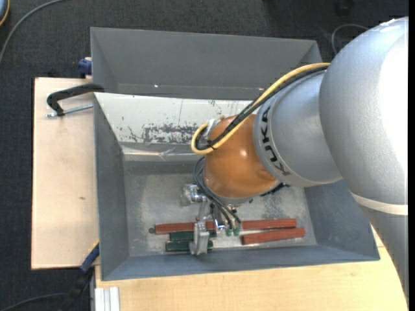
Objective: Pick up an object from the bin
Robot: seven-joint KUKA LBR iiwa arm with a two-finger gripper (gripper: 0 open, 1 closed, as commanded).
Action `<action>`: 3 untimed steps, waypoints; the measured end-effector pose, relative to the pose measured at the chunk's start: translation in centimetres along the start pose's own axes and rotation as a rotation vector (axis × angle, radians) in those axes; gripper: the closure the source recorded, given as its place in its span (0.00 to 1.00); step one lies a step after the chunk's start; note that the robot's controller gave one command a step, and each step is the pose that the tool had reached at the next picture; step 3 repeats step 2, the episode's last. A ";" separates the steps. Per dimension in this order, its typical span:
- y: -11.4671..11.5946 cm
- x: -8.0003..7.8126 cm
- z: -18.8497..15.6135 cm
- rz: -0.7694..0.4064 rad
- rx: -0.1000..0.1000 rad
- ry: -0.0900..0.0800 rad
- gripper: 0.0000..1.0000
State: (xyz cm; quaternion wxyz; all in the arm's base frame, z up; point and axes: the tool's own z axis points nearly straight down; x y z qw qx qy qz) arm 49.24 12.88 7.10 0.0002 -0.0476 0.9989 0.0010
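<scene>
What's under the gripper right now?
A long red-brown rod and a dark green block run beneath the gripper; their parts directly under it are covered.

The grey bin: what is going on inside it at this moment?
The robot arm reaches into the grey bin from the right. Its gripper is down near the front wall, over a long red-brown stick and a dark green piece. A shorter red-brown bar lies further right. Nothing looks lifted yet.
</scene>
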 end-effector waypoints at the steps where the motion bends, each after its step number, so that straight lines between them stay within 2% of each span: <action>1: 0.0 0.0 -0.2 0.000 -0.001 0.001 1.00; 2: 0.2 -0.2 -5.9 -0.001 -0.001 -0.009 1.00; 3: 0.2 -0.2 -5.9 -0.001 -0.001 -0.009 1.00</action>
